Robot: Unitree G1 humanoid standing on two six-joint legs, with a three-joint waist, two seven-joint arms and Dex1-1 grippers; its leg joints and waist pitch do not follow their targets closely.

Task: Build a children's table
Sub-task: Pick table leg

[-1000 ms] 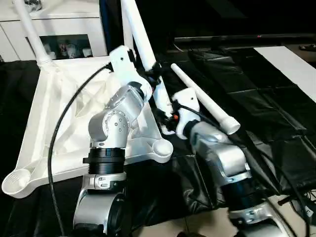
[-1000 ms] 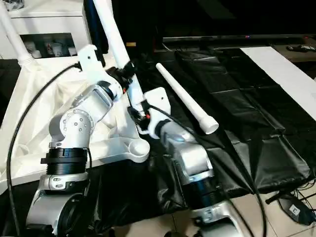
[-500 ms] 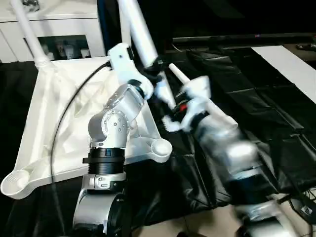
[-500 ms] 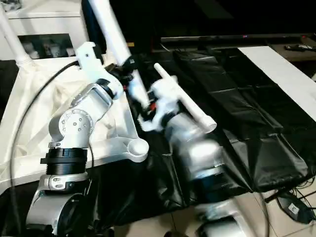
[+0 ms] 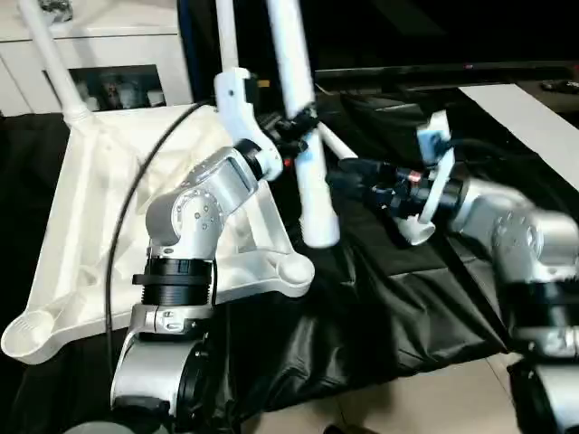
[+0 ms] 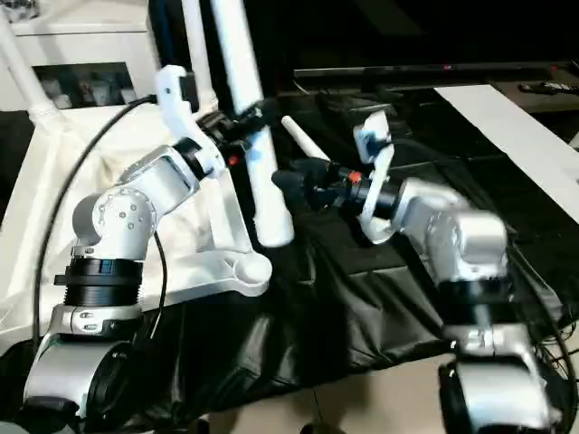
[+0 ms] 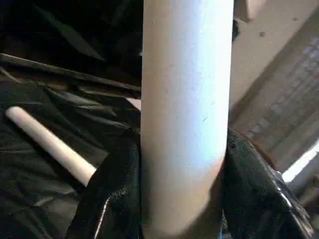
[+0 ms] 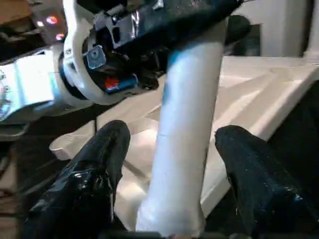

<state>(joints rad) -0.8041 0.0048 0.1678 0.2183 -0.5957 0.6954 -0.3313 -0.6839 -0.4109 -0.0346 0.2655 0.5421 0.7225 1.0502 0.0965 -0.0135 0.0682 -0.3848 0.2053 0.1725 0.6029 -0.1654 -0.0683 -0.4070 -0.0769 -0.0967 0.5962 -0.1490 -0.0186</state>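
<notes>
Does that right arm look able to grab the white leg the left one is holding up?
Probably yes. The right tool is open and points at the held leg, its fingers either side without touching; nothing else sits between them.

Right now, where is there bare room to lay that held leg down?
Free: black sheet beyond the right gripper, bordered by the white strip. Crowded: between the tabletop, held leg and loose leg.
</notes>
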